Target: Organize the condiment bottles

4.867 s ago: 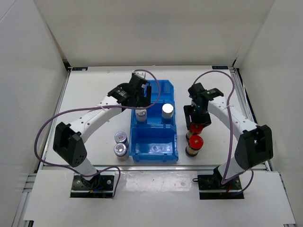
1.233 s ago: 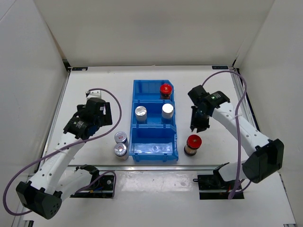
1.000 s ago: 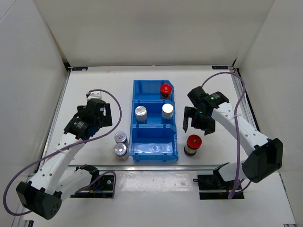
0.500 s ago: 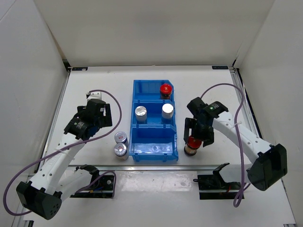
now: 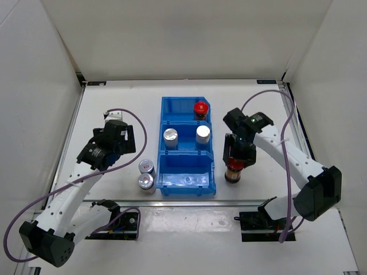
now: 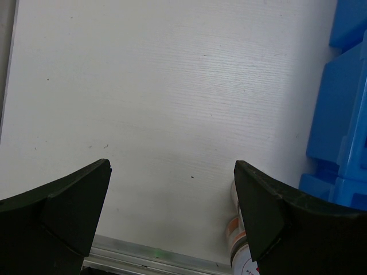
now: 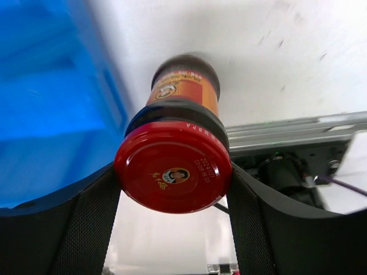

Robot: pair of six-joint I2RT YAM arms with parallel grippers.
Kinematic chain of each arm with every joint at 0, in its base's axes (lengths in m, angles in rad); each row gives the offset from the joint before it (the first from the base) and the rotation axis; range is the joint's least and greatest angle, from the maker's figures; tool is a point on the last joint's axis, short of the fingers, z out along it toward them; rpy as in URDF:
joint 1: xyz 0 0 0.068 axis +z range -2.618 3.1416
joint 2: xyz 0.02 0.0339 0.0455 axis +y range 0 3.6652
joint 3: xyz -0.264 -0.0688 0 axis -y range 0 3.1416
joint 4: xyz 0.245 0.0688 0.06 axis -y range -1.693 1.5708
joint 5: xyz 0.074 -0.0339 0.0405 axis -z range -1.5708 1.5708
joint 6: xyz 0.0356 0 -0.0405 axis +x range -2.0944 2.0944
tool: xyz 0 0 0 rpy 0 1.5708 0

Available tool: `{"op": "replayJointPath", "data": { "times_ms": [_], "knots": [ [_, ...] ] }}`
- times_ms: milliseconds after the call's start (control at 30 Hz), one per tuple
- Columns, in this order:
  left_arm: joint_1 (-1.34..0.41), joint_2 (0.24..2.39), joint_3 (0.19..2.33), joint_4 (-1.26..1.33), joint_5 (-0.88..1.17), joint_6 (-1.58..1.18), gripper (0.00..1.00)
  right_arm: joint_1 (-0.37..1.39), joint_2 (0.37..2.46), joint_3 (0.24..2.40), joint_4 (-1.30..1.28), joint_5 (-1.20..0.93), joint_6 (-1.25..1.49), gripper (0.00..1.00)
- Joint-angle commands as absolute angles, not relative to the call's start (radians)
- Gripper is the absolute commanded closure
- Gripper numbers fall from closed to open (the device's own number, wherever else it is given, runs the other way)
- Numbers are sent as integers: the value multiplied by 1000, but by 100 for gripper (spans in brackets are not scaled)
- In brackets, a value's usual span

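Condiment bottle (image 7: 173, 163) in right pincer (image 7: 173, 179), white table (image 5: 114, 109), white walls (image 5: 183, 40)

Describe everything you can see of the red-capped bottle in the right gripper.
The red-capped brown bottle is a small cylinder: glossy red lid with a tiny printed emblem, black collar, orange label. It is upright just right of the blue plastic bin, near the table's front edge. The right gripper has its black fingers against both sides of the cap.
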State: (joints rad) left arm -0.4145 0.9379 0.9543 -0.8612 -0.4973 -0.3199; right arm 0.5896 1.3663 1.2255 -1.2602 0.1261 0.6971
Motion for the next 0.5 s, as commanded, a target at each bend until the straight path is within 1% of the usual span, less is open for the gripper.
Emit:
{"op": "replayJointPath", "data": {
  "times_ms": [0,233,267,333,367,467],
  "knots": [
    [-419,916,951,-851,-514,-328,0,591,1390,1473,-1314,261,651,100],
    [-419,907,942,-851,-514,-337,0,572,1610,1865,-1335,385,468,100],
    [-419,907,942,-851,-514,-337,0,572,1638,1985,-1335,402,422,100],
    [-419,907,942,-851,-514,-337,0,572,1735,2119,-1335,413,378,100],
    [-419,907,942,-851,-514,-337,0,572,1771,2266,-1335,413,330,100],
    [-419,907,942,-851,-514,-337,0,572,1979,2500,-1353,319,259,100]
  ]
}}
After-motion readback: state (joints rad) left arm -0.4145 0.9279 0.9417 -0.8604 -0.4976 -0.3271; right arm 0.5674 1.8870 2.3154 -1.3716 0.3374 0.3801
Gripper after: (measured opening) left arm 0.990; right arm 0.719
